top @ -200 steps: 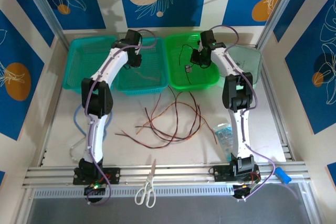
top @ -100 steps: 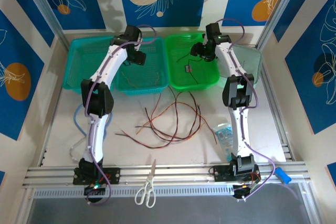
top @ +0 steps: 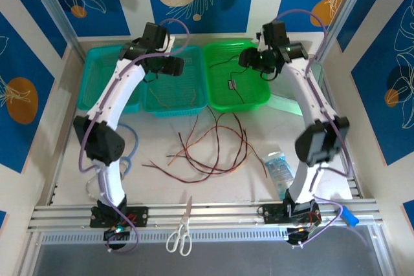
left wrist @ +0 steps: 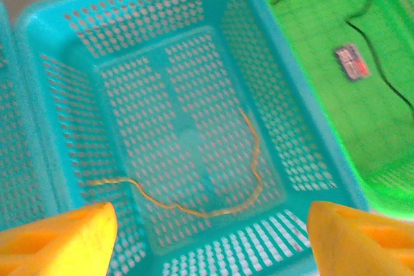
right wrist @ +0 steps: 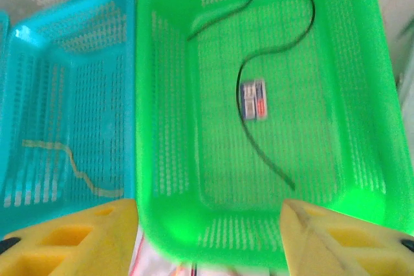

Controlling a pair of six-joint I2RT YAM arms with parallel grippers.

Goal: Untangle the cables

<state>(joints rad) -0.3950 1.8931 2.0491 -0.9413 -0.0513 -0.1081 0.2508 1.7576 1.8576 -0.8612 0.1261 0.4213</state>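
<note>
**A:** From above, where do your cables lie?

**B:** Your red and dark cables [top: 210,150] sprawl loosely across the table's middle, just in front of the baskets. Your left gripper [top: 169,66] hangs over the teal basket [top: 174,111] at the far edge. Your right gripper [top: 255,61] hangs over the green basket [top: 236,105] beside it.

**A:** And the left wrist?

**B:** Your left gripper's fingers [left wrist: 65,237] stand wide apart, holding nothing. A yellow cable [left wrist: 207,214] lies on the teal basket's floor below them.

**A:** The right wrist?

**B:** Your right gripper is spread too, and empty. A black cable [right wrist: 249,135] curls past a small tag [right wrist: 252,100] in the green basket.
</note>
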